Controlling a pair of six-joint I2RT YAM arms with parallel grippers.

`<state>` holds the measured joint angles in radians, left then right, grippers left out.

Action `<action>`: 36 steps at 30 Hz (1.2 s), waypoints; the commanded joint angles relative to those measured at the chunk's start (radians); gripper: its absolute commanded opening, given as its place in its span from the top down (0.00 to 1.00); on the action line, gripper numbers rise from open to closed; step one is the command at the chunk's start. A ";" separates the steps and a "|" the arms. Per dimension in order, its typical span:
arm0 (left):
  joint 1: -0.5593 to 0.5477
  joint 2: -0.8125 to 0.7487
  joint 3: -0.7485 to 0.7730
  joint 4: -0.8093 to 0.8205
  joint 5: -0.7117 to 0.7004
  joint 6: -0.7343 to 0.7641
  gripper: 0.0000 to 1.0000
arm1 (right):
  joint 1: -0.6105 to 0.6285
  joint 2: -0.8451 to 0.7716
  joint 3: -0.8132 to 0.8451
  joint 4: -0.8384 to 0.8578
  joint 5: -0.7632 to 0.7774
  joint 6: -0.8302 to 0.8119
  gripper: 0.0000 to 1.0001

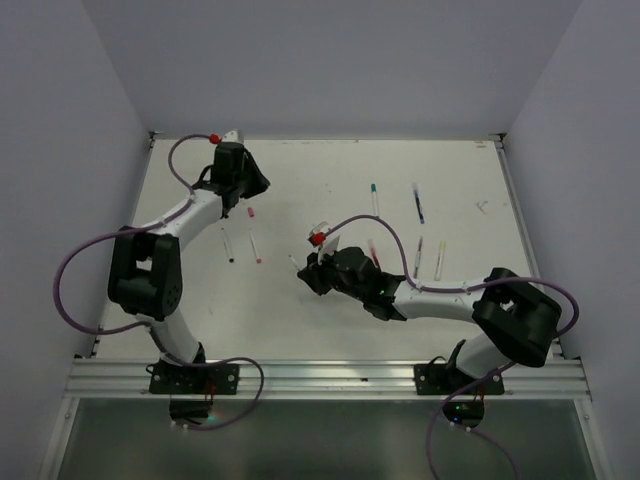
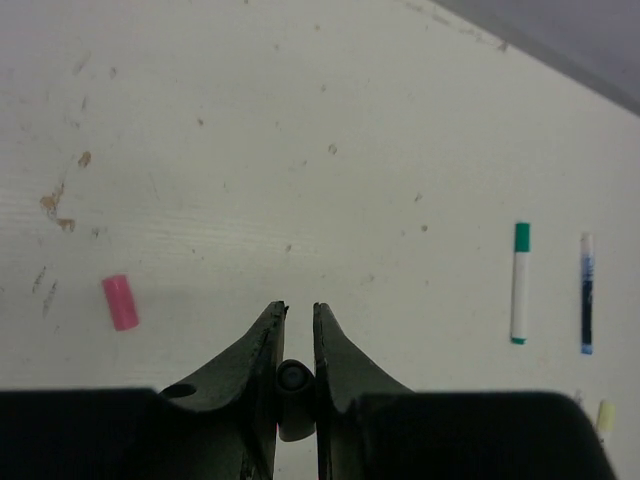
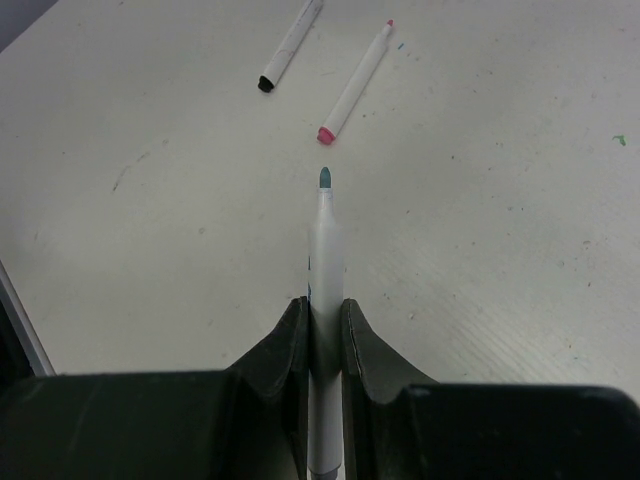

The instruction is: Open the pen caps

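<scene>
While the slim white plastic pen [image 3: 326, 240], its blue-green tip bare, is being clamped by its barrel in the closed right gripper [image 3: 322, 303], pointing ahead, a stubby grey plastic cap [image 2: 293, 380] is being pinched deep inside the left gripper [image 2: 298, 308]. Both are being judged light, stiff and slippery.

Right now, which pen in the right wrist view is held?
The white pen with the bare teal tip, clamped in the right tool; the black-ended pen and the pink-ended pen lie loose on the table.
</scene>
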<state>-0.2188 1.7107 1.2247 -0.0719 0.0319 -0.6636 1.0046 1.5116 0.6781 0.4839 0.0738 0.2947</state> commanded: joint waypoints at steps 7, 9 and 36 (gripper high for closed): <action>-0.070 0.167 0.085 -0.074 -0.153 0.113 0.80 | -0.003 -0.004 0.003 0.009 0.047 -0.002 1.00; -0.071 0.188 0.087 -0.066 -0.182 0.110 0.80 | -0.003 -0.001 0.001 0.009 0.049 -0.002 1.00; -0.073 0.202 0.065 0.018 -0.317 0.125 0.52 | -0.004 0.009 0.028 -0.007 0.046 0.004 1.00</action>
<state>-0.2920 2.0148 1.2865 -0.0933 -0.2413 -0.5541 1.0023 1.5459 0.6785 0.4675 0.0948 0.2951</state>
